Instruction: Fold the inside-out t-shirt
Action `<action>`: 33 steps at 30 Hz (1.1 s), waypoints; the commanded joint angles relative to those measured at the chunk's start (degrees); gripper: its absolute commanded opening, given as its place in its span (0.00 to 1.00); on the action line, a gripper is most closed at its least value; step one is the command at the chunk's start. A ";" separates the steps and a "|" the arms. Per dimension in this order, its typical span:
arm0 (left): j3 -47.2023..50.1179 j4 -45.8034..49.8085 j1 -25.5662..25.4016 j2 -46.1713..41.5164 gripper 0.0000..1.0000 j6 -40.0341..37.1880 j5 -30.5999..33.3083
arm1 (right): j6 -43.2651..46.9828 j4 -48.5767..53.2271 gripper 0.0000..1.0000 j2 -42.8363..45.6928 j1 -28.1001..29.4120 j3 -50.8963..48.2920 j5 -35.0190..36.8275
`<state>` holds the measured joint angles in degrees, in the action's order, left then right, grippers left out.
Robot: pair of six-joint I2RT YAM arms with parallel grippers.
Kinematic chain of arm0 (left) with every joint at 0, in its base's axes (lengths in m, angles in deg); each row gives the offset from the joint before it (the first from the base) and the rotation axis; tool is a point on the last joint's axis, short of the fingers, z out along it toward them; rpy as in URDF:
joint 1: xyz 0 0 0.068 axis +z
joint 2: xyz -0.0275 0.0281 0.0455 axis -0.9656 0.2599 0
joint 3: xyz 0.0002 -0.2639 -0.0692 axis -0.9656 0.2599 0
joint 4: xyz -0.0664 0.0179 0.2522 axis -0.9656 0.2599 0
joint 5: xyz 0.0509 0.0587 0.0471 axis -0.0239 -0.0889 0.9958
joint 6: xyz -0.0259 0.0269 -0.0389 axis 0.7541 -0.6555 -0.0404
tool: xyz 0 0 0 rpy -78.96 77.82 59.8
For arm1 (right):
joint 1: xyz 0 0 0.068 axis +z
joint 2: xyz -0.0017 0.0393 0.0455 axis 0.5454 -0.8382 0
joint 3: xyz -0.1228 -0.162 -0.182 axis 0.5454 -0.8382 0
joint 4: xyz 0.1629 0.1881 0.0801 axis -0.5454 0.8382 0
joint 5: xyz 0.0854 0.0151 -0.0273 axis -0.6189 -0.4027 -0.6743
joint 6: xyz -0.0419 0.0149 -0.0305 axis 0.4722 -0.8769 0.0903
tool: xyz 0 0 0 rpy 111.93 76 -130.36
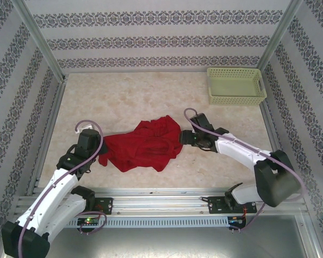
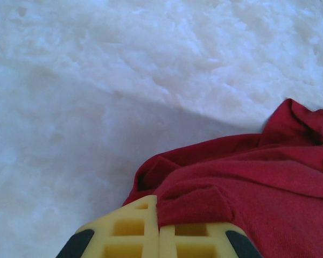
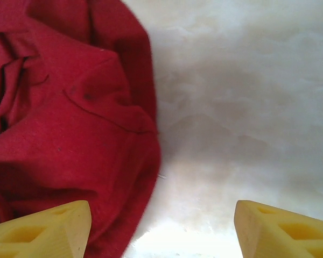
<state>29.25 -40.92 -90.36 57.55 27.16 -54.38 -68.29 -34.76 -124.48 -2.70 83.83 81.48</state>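
While crumpled red t-shirt [image 1: 145,145] lay mid table [image 1: 151,102], left gripper [image 2: 158,215] was clamped shut on its left edge (small fold pinched); right gripper [image 3: 162,209] stood wide open over right edge, holding nothing.

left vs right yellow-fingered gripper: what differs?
Left yellow-fingered gripper is shut, pinching an edge of the bright red cloth t-shirt; right yellow-fingered gripper is open, holding nothing. Left sits at the shirt's left side; right straddles its right edge, half over cloth, half over bare table. Left is raised higher; right sits low by the shirt.
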 commanded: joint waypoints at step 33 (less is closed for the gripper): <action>-15.86 -2.05 1.93 8.49 0.00 -4.43 -11.73 | 3.58 15.72 0.00 4.43 1.04 16.46 9.88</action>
<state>19.48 -41.70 -89.20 65.15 25.37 -65.35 -66.87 -23.98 -125.23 -0.76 96.68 85.56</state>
